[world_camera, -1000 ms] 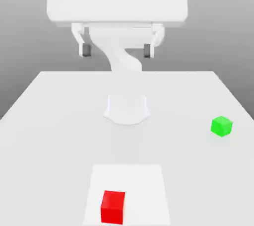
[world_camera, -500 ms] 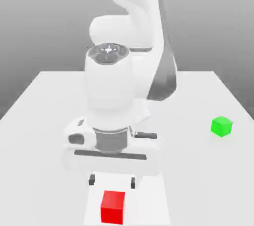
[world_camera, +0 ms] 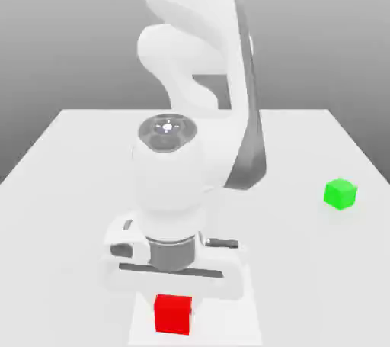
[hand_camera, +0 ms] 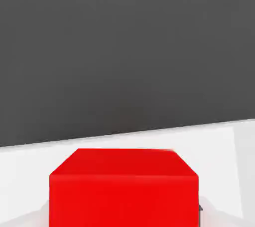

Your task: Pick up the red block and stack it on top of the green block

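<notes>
Exterior view: the white arm [world_camera: 190, 109] reached down toward the bottom centre of the frame, where the gripper [world_camera: 172, 298] sat directly over the red block [world_camera: 172, 313]. Its fingers were hidden behind the hand, but they appeared clamped on the red block, which was held just above the white table [world_camera: 68, 185]. The green block [world_camera: 340, 194] stood well apart at the right middle.

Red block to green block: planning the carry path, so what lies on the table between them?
In the exterior view, bare white table lies between the red block and green block.
</notes>
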